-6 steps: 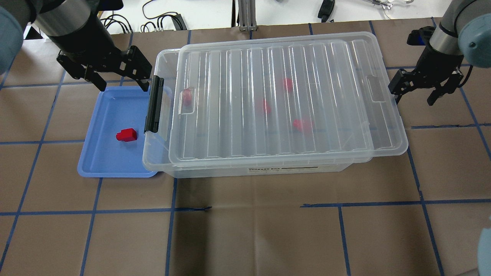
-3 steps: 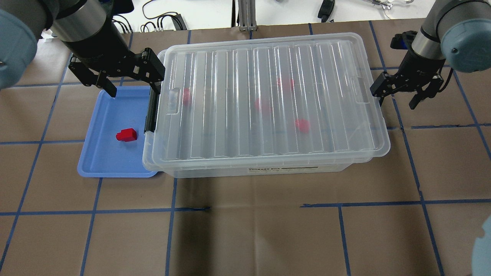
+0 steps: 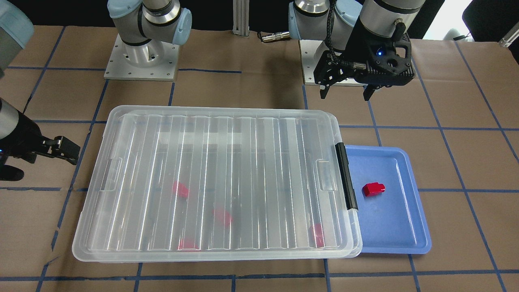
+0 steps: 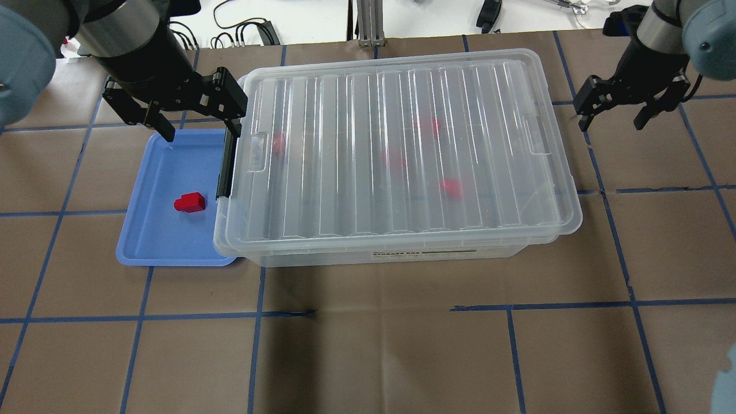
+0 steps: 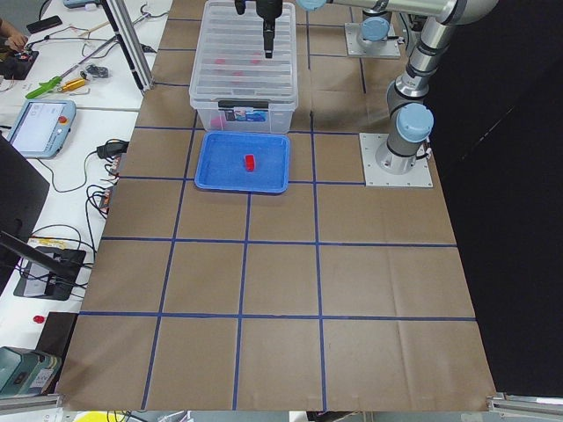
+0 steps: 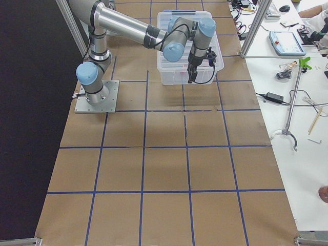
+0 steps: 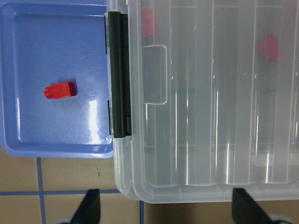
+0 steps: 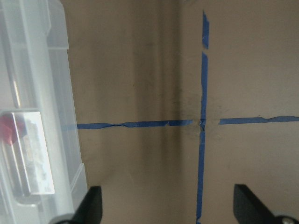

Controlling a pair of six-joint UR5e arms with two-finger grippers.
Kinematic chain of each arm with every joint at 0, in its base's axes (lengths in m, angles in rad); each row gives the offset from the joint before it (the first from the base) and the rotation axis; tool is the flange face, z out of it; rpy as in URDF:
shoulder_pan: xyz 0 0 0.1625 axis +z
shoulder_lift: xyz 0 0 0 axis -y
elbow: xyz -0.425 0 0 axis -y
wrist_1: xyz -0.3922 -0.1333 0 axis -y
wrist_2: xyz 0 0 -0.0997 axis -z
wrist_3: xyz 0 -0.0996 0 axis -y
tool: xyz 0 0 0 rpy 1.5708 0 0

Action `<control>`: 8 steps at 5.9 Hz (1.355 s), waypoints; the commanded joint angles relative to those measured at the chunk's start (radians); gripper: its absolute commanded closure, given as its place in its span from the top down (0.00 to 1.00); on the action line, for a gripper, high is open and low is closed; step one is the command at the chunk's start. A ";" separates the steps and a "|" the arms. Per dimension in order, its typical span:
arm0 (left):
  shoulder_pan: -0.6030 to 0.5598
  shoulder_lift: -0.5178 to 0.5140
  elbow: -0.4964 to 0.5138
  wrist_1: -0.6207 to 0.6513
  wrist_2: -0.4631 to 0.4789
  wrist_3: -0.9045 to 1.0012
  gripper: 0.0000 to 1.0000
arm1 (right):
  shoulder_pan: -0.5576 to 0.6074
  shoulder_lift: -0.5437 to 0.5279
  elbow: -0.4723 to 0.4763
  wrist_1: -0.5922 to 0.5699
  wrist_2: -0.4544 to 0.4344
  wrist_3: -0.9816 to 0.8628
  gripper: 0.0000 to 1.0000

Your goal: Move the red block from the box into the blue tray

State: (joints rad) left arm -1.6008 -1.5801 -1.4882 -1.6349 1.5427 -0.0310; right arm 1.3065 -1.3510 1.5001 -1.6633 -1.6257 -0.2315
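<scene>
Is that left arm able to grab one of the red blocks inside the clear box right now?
Probably not. The ribbed lid sits over the whole box, covering the red blocks inside. The left tool hangs open beside it.

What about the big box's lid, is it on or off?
On. The ribbed lid lies flat atop the box; red blocks show blurry through it.

I see the brown counter [image 4: 402, 345] carrying the box [image 4: 402, 253], with the blue tray [image 4: 155, 241] touching its end.
</scene>
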 commanded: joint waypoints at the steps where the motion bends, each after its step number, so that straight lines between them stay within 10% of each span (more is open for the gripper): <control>1: 0.002 -0.035 0.026 0.003 -0.001 -0.004 0.98 | 0.011 -0.084 -0.104 0.168 -0.002 0.036 1.00; 8: -0.002 -0.008 0.009 0.006 -0.003 0.003 0.98 | 0.237 -0.119 -0.124 0.251 0.090 0.299 1.00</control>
State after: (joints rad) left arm -1.6021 -1.5897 -1.4782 -1.6280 1.5402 -0.0299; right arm 1.5420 -1.4690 1.3762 -1.4162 -1.5360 0.0679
